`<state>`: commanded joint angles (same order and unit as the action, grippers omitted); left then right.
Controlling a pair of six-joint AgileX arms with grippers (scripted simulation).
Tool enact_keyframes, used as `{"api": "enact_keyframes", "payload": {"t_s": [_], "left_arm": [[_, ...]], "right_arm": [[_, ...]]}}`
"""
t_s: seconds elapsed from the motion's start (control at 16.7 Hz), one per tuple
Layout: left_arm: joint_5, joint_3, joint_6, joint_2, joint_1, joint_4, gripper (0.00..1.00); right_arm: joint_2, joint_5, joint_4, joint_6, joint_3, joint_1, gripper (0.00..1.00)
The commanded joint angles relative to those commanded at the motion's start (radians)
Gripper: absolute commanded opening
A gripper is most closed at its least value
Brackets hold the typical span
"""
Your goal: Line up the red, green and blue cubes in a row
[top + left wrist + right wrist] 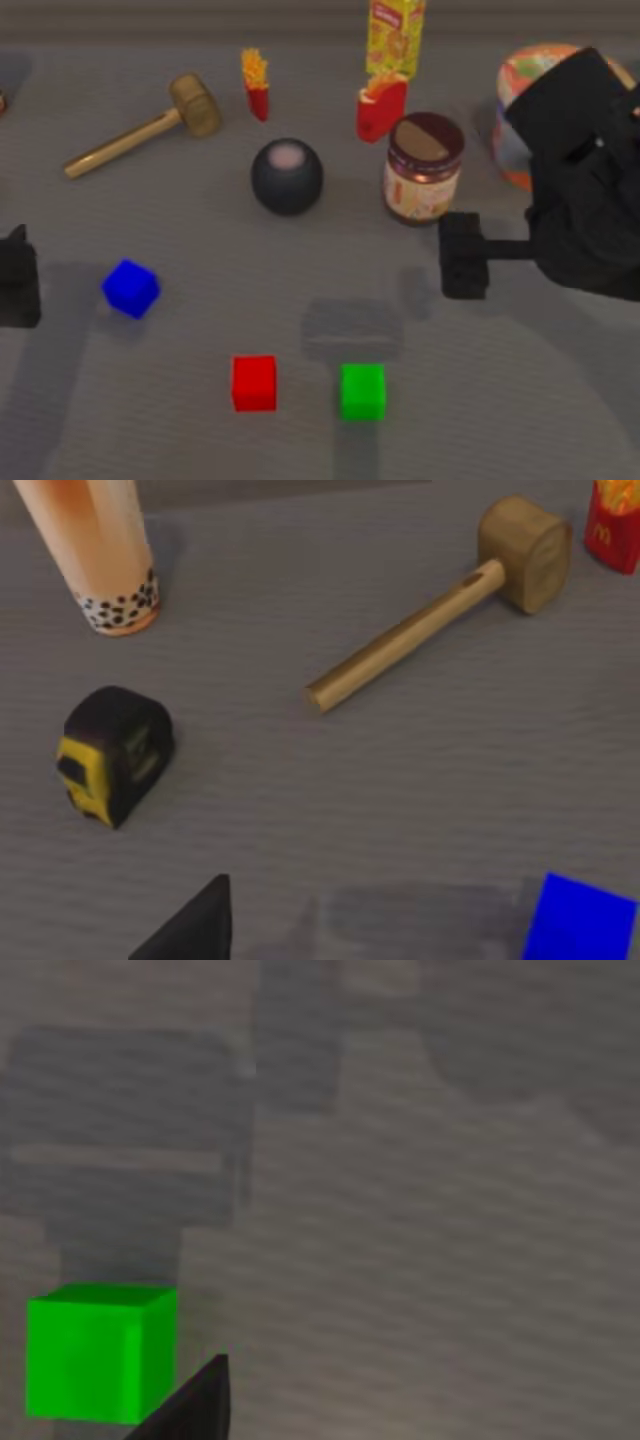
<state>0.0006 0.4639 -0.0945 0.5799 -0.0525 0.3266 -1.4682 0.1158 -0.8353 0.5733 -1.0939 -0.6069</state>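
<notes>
red cube (pixel 254 383): near edge of table, left of centre, square to the edge.
green cube (pixel 362 391): near the red one on its right, same line, gap between; free on the table.
blue cube (pixel 130 288): well left and farther back, turned askew, out of the row.
right gripper (pixel 465 255): raised beside the jar (pixel 424 168), above and right of the green cube, holding nothing; finger gap: cannot tell.
left gripper (pixel 18 277): parked at left edge, near the blue cube; opening: cannot tell.
step, judged: blue cube to fetch into line left of red.
advice: match the claw to the skewed faces, grip centred, set down square with an equal gap.
left wrist only: tape measure (pixel 115 753), cup (pixel 95 550).
top only: whole row.
</notes>
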Motion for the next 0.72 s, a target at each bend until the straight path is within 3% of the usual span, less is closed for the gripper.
{"api": "enact_keyframes", "payload": {"t_s": [0.36, 0.72], "left_arm": [[-0.004, 0.393, -0.089, 0.624, -0.065, 0.307, 1.0], [-0.005, 0.735, -0.161, 1.109, -0.122, 0.563, 1.0]], "right_arm": [[0.543, 0.016, 0.239, -0.265, 0.517, 0.243, 1.0], [1.098, -0.041, 0.54, -0.469, 0.919, 0.456, 1.0]]}}
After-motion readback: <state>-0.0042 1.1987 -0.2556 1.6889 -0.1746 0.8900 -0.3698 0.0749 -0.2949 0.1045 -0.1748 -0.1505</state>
